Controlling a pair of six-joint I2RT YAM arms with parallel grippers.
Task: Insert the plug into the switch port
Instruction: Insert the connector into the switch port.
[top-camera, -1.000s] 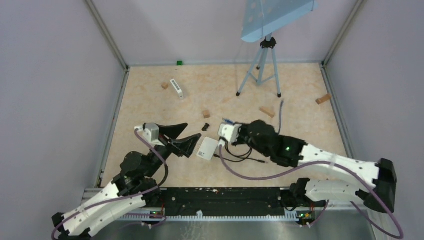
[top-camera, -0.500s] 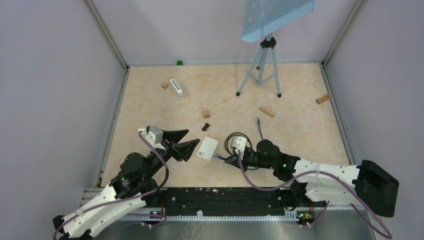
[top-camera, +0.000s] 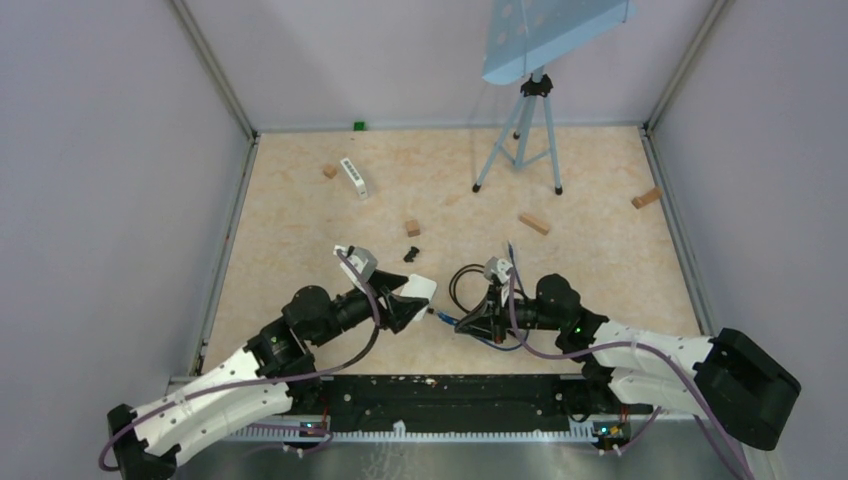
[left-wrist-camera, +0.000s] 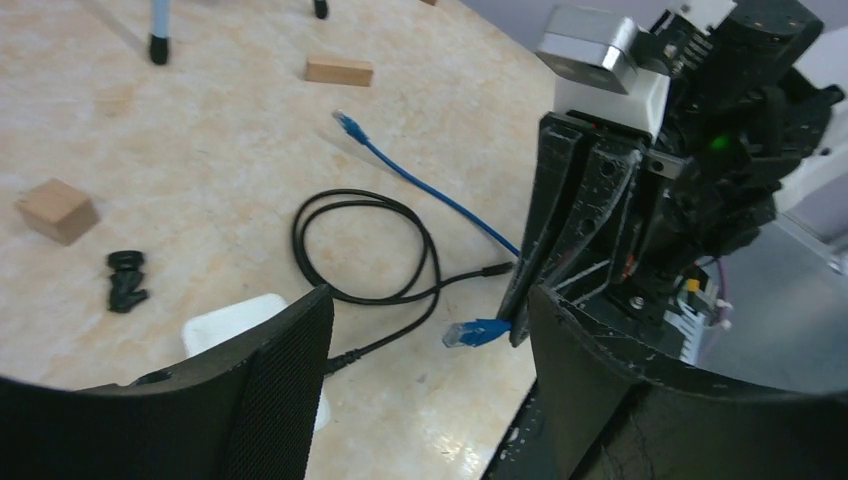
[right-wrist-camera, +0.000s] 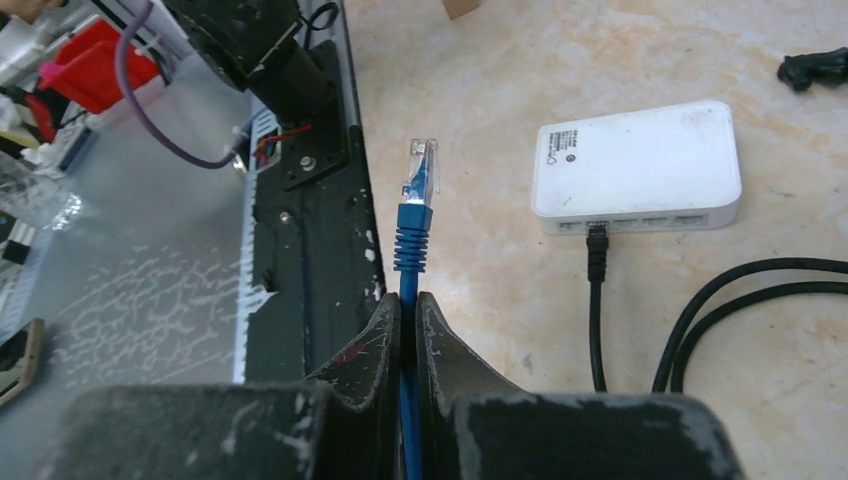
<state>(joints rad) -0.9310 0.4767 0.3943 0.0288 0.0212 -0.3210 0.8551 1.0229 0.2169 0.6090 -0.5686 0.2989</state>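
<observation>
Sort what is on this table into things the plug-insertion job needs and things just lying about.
Needed for the job: blue Ethernet cable, right gripper clamping it, white network switch, left gripper.

Just lying about: wooden blocks, tripod, small black clip, white barcoded box.

My left gripper (left-wrist-camera: 430, 320) is spread wide, arm reaching toward the right. My right gripper (right-wrist-camera: 408, 305) points left, fingers (right-wrist-camera: 375, 345) pinching the cable (right-wrist-camera: 412, 235).
</observation>
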